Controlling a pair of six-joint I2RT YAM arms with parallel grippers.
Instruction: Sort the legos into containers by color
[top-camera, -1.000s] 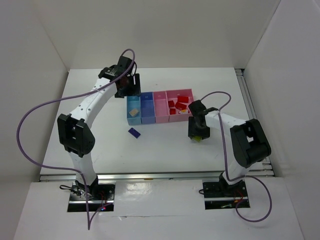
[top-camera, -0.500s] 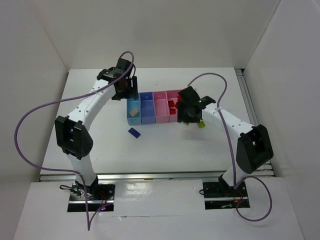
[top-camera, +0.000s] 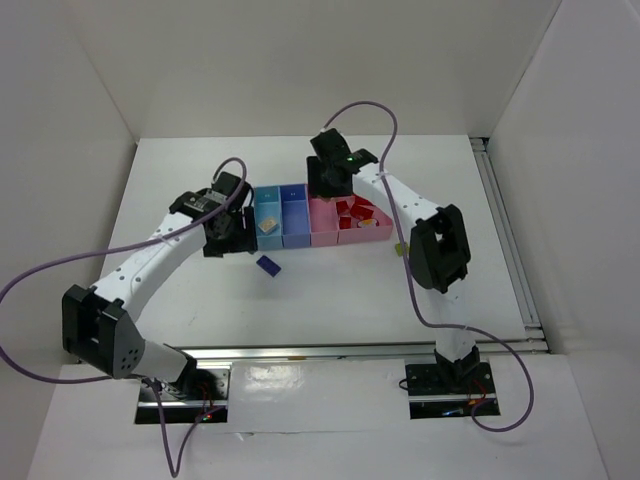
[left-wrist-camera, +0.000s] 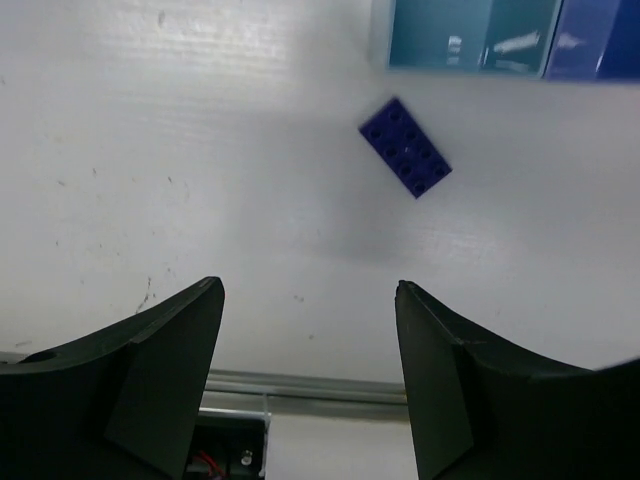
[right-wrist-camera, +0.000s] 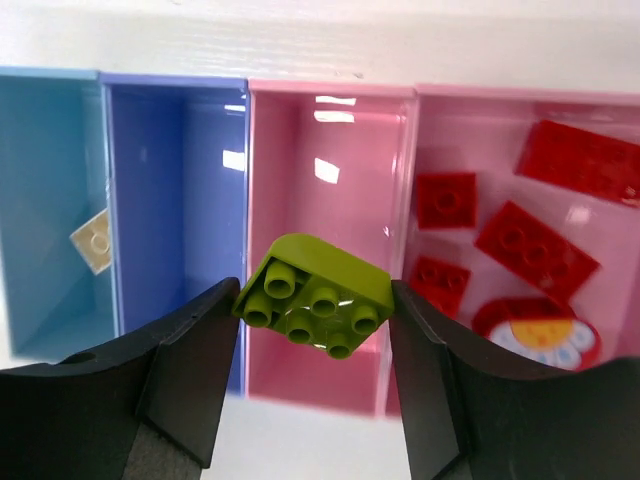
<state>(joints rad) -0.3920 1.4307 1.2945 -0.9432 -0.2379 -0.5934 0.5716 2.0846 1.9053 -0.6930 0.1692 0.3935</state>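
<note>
**Green brick over the narrow pink bin**

My right gripper (right-wrist-camera: 312, 302) is clamped on a yellow-green brick (right-wrist-camera: 318, 290), which hangs above the narrow pink bin (right-wrist-camera: 330, 140). That bin looks bare; the red bricks (right-wrist-camera: 535, 250) lie in the wide pink bin (right-wrist-camera: 600, 110) next to it. I judge this the drop step: stay centred over the bin, then part my fingers. My left gripper (left-wrist-camera: 308, 300) is spread wide and empty over the table, with the purple brick (left-wrist-camera: 405, 147) ahead of it and apart.

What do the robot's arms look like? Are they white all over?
Not all over. The left arm and the right arm are made of smooth white tubes with chunky black joints between them. Each one ends in two wide black fingers. A thin purple cable loops along each arm.
</note>
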